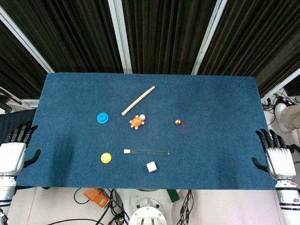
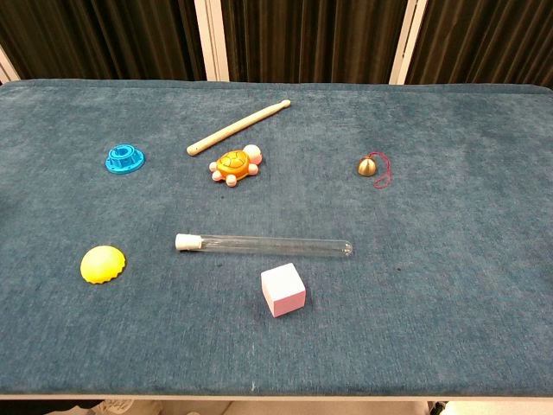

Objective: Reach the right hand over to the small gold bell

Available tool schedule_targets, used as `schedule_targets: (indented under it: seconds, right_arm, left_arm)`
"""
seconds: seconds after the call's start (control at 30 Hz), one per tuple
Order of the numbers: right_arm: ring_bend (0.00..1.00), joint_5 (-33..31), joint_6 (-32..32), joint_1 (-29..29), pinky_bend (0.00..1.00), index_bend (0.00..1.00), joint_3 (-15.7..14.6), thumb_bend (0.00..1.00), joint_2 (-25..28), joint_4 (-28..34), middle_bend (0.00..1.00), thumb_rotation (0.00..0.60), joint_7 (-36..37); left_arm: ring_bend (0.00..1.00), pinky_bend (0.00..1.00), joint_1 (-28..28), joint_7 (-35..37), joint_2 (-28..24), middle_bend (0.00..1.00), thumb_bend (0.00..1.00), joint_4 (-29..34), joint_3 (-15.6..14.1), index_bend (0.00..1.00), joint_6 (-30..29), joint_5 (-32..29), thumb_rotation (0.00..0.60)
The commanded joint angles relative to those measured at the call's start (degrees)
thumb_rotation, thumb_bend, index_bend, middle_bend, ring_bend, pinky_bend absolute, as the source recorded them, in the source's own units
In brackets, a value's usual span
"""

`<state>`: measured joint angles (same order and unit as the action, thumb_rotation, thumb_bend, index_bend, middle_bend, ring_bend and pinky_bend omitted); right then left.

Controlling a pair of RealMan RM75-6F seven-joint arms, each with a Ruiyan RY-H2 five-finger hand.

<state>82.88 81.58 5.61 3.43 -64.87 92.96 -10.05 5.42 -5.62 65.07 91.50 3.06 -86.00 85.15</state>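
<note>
Right hand [image 1: 279, 159], fingers spread and empty at the table [image 1: 220, 168] edge, should travel inward toward the small gold metal bell [image 1: 178, 122], well apart.

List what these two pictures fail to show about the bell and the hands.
- Right hand: head view only, at the table's edge; the chest view frames it out.
- Left hand: likewise absent from the chest view; its palm side faces away from the head camera.
- Small gold bell: too small in the head view for detail; its opening and clapper are not visible in either.
</note>
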Motion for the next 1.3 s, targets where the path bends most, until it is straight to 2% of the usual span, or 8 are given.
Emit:
schedule_targets:
  seconds: [0.03, 0.53, 0.7, 0.8, 1.0, 1.07, 1.3]
  right_arm:
    - [0.09, -0.16, -0.13, 0.04, 0.17, 0.17, 0.06, 0.35, 0.01, -0.05, 0.14, 0.6, -0.03]
    - [0.09, -2.17, -1.44, 0.62, 0.18, 0.18, 0.57, 0.35, -1.46, -0.39, 0.14, 0.6, -1.61]
    - [0.09, -2.66, -4.32, 2.44, 0.18, 0.2, 0.78, 0.35, -2.16, -0.5, 0.14, 0.6, -2.99]
    - [0.09, -3.51, -8.17, 5.67, 0.18, 0.21, 2.44, 0.35, -2.05, -0.38, 0.14, 0.6, -3.25]
    - [0.09, -8.49, -22.41, 16.09, 0.18, 0.27, 6.21, 0.35, -5.35, -4.11, 0.14, 0.6, -5.14]
    - [0.09, -10.43, -25.85, 19.59, 0.18, 0.28, 7.53, 0.35, -8.56, -6.73, 0.14, 0.6, -6.36]
    - [0.09, -15.09, -32.04, 29.36, 0.18, 0.37, 10.85, 0.35, -20.74, -17.91, 0.14, 0.6, -10.53]
  left_arm:
    - [0.0, 0.15, -0.03, -0.13, -0.04, 0.0, 0.31, 0.07, -0.04, 0.11, 0.11, -0.14, 0.6]
    - [0.0, 0.15, 0.17, 0.37, 0.01, 0.0, 0.31, 1.03, -0.05, 0.11, 1.16, -0.86, 0.6]
    - [0.0, 0.15, 0.11, 0.39, 0.16, 0.0, 0.31, 0.73, -0.03, 0.11, 0.52, -0.24, 0.6]
    - [0.0, 0.15, 0.03, 1.48, 0.02, 0.0, 0.31, 1.04, 0.12, 0.11, 0.75, -0.83, 0.6]
    - [0.0, 0.15, 0.14, 1.35, -0.18, 0.0, 0.31, 0.86, -0.22, 0.11, 0.92, -0.19, 0.6]
    - [0.0, 0.15, 0.18, 1.3, -0.15, 0.0, 0.31, 0.85, -0.27, 0.11, 1.06, -0.21, 0.6]
    - [0.0, 0.15, 0.26, 0.87, -0.06, 0.0, 0.31, 0.91, -0.15, 0.11, 1.36, -0.73, 0.6]
